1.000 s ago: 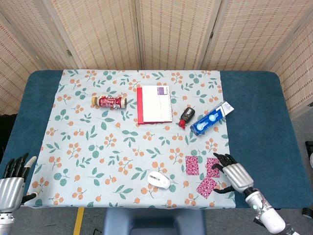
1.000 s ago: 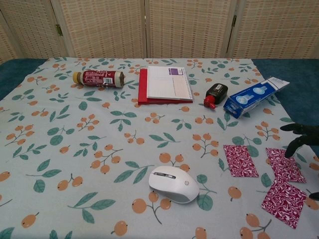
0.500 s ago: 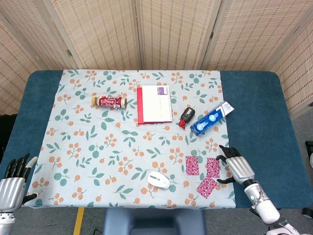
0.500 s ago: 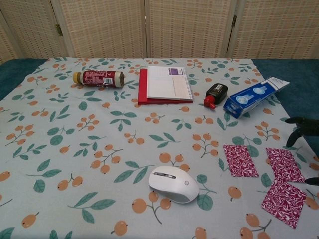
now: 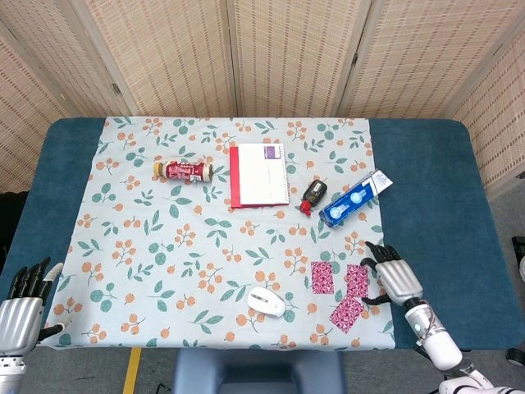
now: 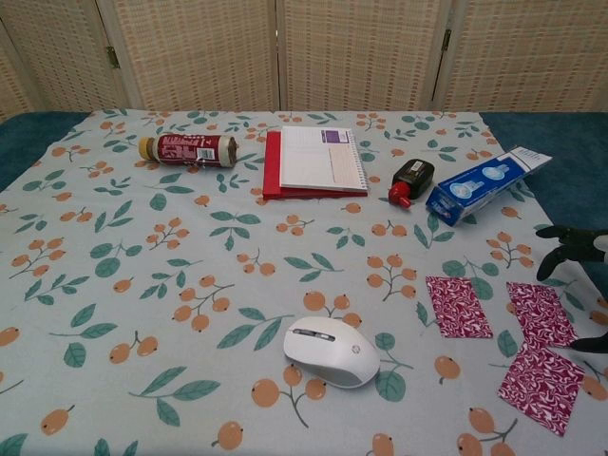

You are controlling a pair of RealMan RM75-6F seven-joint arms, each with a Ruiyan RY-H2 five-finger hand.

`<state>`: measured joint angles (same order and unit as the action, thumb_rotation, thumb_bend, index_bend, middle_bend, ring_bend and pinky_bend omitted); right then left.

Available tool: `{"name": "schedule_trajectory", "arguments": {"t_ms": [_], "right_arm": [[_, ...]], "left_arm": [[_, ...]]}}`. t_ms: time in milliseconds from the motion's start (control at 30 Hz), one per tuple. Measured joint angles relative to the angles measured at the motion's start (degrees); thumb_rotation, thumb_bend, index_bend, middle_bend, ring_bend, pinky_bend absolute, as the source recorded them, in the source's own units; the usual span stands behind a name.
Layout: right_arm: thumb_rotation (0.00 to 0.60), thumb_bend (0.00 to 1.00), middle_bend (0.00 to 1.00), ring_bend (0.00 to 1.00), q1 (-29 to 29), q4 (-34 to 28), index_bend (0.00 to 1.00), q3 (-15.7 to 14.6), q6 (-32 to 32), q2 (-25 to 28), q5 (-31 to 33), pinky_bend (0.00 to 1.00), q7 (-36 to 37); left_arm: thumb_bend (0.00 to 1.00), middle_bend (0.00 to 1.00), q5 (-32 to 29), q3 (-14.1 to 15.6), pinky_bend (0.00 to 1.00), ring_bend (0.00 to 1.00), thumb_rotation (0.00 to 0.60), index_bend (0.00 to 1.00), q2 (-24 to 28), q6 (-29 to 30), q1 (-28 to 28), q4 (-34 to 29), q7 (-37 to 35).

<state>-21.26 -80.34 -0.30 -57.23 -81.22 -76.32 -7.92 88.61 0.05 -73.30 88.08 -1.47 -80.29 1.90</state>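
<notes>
Head view: right hand [image 5: 397, 279], fingers spread wide, empty, hovers just beside three maroon patterned paper squares [image 5: 344, 292] near the bench's front edge. Left hand [image 5: 20, 305], fingers apart, empty, front-left corner.
Chest view: only right fingertips [image 6: 570, 249] visible beside the squares [image 6: 502, 331].

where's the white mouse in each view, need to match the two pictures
Head view: the white mouse lies low, just right of centre, near the cloth's front edge.
Chest view: the mouse lies low, just right of centre.
Shared landmark: the three dark red patterned squares, right of the mouse in both views.
</notes>
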Motion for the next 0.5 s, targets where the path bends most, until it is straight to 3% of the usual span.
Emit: {"name": "schedule_trajectory", "arguments": {"t_ms": [500], "right_arm": [[0.462, 0.11, 0.01, 0.0, -0.2, 2.0, 0.25, 0.4, 0.3, -2.1, 0.5, 0.0, -0.6]], "left_arm": [[0.23, 0.03, -0.2, 0.1, 0.0, 0.07, 0.6, 0.13, -0.2, -0.3, 0.1, 0.6, -0.7]]}}
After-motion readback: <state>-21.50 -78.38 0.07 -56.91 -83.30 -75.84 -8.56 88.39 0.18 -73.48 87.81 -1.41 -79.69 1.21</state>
